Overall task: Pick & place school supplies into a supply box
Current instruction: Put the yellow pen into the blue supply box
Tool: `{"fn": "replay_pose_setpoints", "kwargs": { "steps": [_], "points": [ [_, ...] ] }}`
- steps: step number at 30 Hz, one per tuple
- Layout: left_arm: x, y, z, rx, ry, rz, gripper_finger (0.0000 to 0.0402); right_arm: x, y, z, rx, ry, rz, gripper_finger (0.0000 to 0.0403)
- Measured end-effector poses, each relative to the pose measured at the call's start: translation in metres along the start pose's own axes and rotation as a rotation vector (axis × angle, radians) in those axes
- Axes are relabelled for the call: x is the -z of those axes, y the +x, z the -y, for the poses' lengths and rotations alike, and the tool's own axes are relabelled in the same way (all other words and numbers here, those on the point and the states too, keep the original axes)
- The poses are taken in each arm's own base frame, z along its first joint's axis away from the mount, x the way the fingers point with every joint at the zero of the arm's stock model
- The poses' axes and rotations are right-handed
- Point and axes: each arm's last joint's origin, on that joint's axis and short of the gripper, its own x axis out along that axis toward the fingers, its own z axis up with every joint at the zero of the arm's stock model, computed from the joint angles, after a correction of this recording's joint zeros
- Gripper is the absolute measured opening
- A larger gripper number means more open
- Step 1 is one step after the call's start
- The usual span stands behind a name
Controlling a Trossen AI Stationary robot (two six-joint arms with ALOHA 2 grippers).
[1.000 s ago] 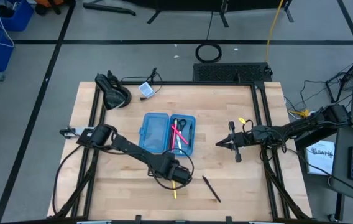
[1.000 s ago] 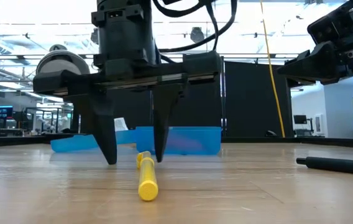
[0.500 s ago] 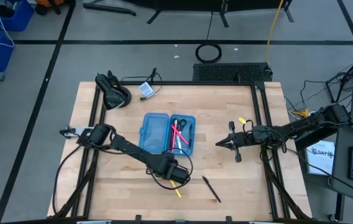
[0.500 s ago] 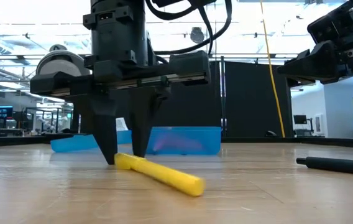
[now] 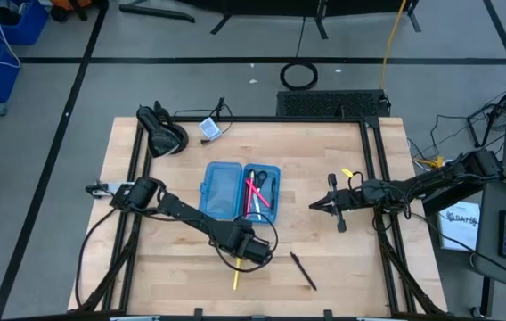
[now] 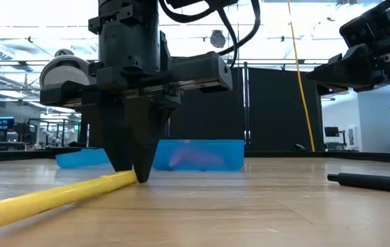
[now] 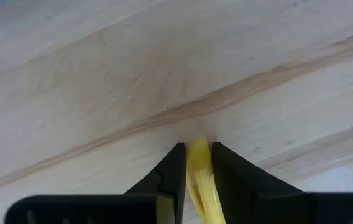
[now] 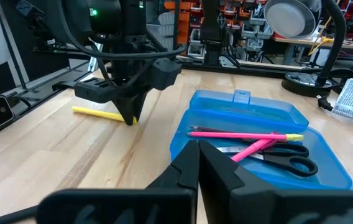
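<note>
The left pincer (image 6: 134, 175) stands tip-down on the pale wooden surface (image 5: 173, 276), its two dark fingers (image 7: 175, 171) clamped on one end of a thin yellow plastic pen (image 6: 58, 197). The rest of the pen lies flat on the wood, trailing away from the translucent blue plastic hinged supply box (image 5: 240, 190), which lies open near the middle of the surface, just beyond the left arm. One half of the box already holds a pink pen (image 8: 242, 134) and small black-handled silver scissors (image 8: 288, 163); a slim black pen (image 5: 303, 270) lies loose on the wood nearby. The right pincer (image 8: 198, 155) waits off to the side of the box, raised, its fingers pressed together on nothing.

The grip sits at the very tip of the pen, so I judge it likely to swing or slip. A good lift would be slow and straight up, with a check that the far end leaves the wood. The carry should be low, the pen turned lengthwise along the box half, and released just above the contents
</note>
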Motion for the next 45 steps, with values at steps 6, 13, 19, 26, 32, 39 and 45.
{"fn": "replay_pose_setpoints", "kwargs": {
  "steps": [6,13,19,26,32,39,45],
  "points": [
    [0.0,-0.001,0.002,0.011,0.002,0.036,0.0108,0.0,0.0,0.0,0.0,0.0,0.0,0.0],
    [-0.002,-0.012,0.009,0.027,-0.006,0.04,0.0197,0.0,0.0,0.0,0.0,0.0,0.0,0.0],
    [0.004,-0.015,0.008,-0.003,-0.079,0.024,0.025,0.0,0.0,0.0,0.0,0.0,0.0,0.0],
    [0.021,-0.015,0.006,-0.017,-0.101,0.038,0.0259,0.0,0.0,0.0,0.0,0.001,0.0,0.0],
    [0.032,-0.015,0.004,-0.03,-0.109,0.034,0.0259,0.0,0.0,0.0,0.0,0.007,0.0,0.0],
    [0.039,-0.015,0.004,-0.022,-0.118,0.04,0.0237,0.0,0.0,0.0,0.0,0.008,0.0,0.0],
    [0.029,-0.002,0.006,-0.05,-0.095,-0.02,0.017,0.0,0.0,0.0,0.0,0.008,-0.001,0.0]
  ]
}}
